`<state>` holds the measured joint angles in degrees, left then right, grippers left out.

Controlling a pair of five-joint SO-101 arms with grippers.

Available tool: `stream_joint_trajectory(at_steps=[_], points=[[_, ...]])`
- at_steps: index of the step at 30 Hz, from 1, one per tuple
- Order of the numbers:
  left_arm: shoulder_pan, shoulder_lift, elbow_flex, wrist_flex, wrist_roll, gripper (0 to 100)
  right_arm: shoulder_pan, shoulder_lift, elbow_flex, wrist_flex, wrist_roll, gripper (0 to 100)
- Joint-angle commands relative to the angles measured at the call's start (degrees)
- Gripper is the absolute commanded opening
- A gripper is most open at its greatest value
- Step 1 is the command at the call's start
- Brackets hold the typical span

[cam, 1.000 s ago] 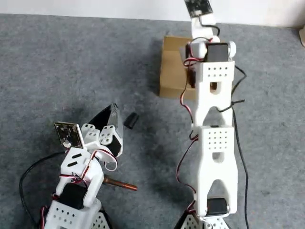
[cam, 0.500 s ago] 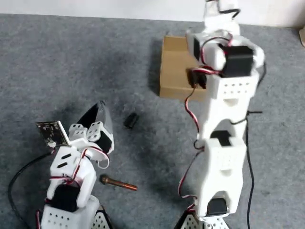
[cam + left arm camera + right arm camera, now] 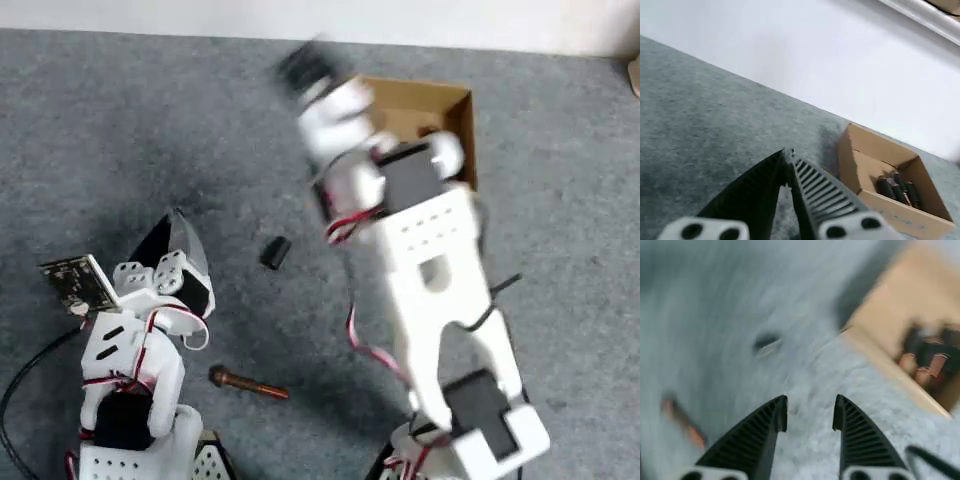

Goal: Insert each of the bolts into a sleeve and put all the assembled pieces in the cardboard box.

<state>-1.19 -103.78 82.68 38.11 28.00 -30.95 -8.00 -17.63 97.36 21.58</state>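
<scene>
We see the left fingers point(image 3: 789, 159) pressed together tip to tip with nothing between them, pointing out over the grey worktop point(image 3: 120, 120). The right fingers point(image 3: 306, 68) stand partly apart with a clear gap between them and hold nothing. They hang at a corner of the cardboard box point(image 3: 455, 100), just beside its wall. Inside the box lie several assembled pieces point(image 3: 896, 187), close together. A lone black sleeve point(image 3: 275, 251) rests on the worktop between the two sets of fingers, nearer the left ones and off to the right of their tips and a little behind them. The copper-coloured bolt point(image 3: 248, 383) lies flat well behind the left fingers, beside that arm's base and apart from the sleeve.
</scene>
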Motion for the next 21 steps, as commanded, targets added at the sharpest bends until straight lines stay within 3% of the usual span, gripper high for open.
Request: stream_joint_trajectory(at_steps=[1,6,10,15,18,21], points=[[-1.0,-0.6,-2.9,0.3,-3.2,1,-1.4,-5.9,17.3,-5.9,14.2,13.8],[-1.0,-0.6,-2.6,0.4,-12.3,1,-4.9,-8.1,28.2,-6.1,30.5,13.8],[-1.0,-0.6,-2.7,1.2,-14.9,1,-6.7,-5.1,30.5,-9.1,35.0,13.8],[-2.4,-0.7,-3.0,1.8,-14.7,1,-8.0,6.4,21.1,-10.0,36.9,13.8],[-5.6,-0.7,-3.0,1.7,-14.5,1,-8.0,15.4,11.9,-10.1,28.0,13.8],[-8.9,-0.6,-4.6,1.8,-10.8,1,-8.7,23.1,1.8,-12.0,3.5,13.8]])
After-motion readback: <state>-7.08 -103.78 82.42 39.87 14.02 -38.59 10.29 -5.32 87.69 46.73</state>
